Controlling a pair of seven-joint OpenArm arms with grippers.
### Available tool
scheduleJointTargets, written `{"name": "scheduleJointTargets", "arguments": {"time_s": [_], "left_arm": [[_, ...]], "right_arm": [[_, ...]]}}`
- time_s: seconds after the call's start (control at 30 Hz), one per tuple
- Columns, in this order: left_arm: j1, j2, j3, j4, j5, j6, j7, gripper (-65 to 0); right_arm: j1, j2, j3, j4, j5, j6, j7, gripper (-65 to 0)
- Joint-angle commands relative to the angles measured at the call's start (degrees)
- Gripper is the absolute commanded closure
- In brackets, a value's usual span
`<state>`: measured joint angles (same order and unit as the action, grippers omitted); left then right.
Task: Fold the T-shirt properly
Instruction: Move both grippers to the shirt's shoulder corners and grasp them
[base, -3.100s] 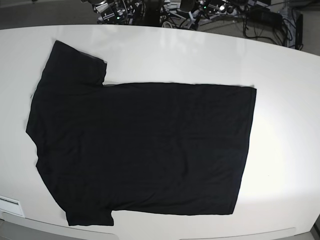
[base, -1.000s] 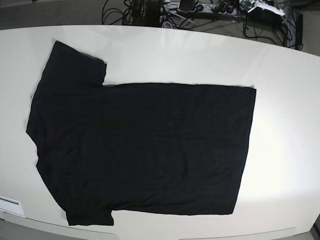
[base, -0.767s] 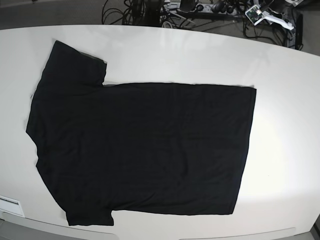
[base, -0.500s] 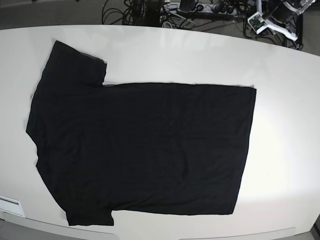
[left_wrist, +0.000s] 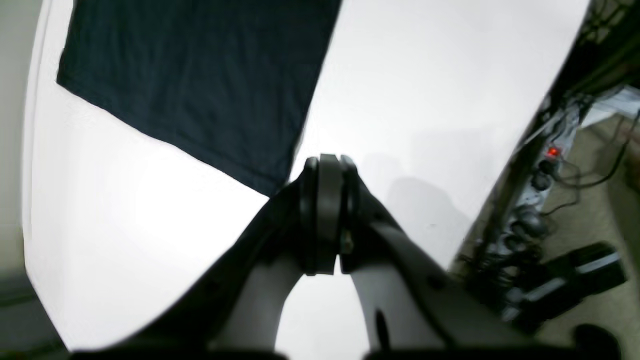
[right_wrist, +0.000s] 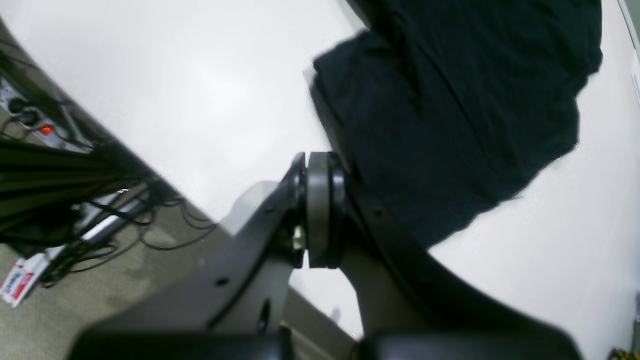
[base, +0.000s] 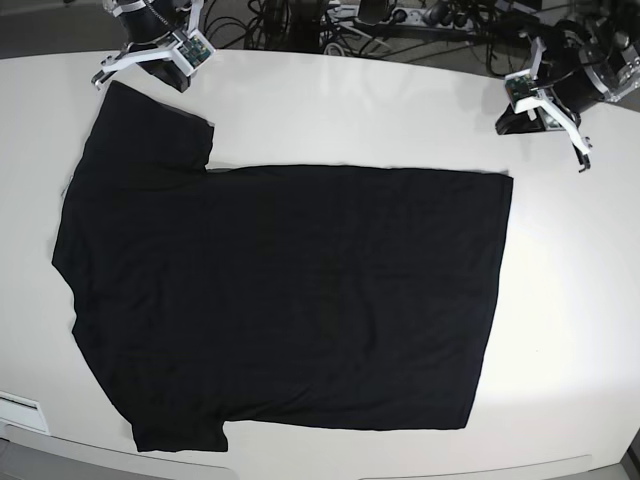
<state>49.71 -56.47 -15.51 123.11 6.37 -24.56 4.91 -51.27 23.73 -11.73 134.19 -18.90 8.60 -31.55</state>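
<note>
In the base view, your left gripper (base: 512, 121) hangs near the hem corner of the cloth, and your right gripper (base: 178, 76) is near the raised sleeve. Both have their fingers drawn together, with nothing held between them. You can see dark, narrow fingers and pale, angular brackets on each.

Your T-shirt (base: 290, 290) lies on the white table (base: 580, 320), a broad sheet of matte black soft cloth, plain on the face you see. Its body is nearly rectangular, with the straight hem toward your left arm and the short sleeves at the other end, one pointing to the top of the view and one to the bottom. Faint creases cross the middle. The tabletop is smooth, with a soft sheen.

Your left wrist view shows what the base view does not: the fingers meeting in a slim upright wedge, and a rounded shadow on the tabletop beside them. Your right wrist view gives you the slight lift along the sleeve's edge, with shade beneath it, and ridges running through the cloth. Beyond the table there, you get loose cables (right_wrist: 170, 247) on the grey floor (right_wrist: 165, 280).

Both arms reach in from the far side, their fingers angled down toward the table.
</note>
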Motion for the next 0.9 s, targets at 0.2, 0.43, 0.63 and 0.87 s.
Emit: {"name": "scheduleJointTargets", "arguments": {"time_s": [0.2, 0.43, 0.63, 0.87], "left_arm": [[-12.2, -6.1, 14.7, -10.2, 10.8, 2.4, -4.3, 0.0], [-27.5, -6.4, 33.2, -19.5, 16.3, 2.5, -8.5, -26.0], [-37.8, -6.4, 43.6, -22.9, 15.9, 2.7, -8.3, -39.2], [-48.8, -6.4, 55.1, -29.3, 16.3, 2.7, -8.4, -39.2]], "right_arm": [[2.7, 0.2, 0.2, -2.1, 3.7, 0.7, 2.0, 0.0], [2.4, 0.2, 0.2, -2.1, 3.7, 0.7, 1.7, 0.0], [2.4, 0.2, 0.2, -2.1, 3.9, 0.6, 0.9, 0.0], [2.4, 0.2, 0.2, -2.1, 3.9, 0.5, 0.9, 0.0]]}}
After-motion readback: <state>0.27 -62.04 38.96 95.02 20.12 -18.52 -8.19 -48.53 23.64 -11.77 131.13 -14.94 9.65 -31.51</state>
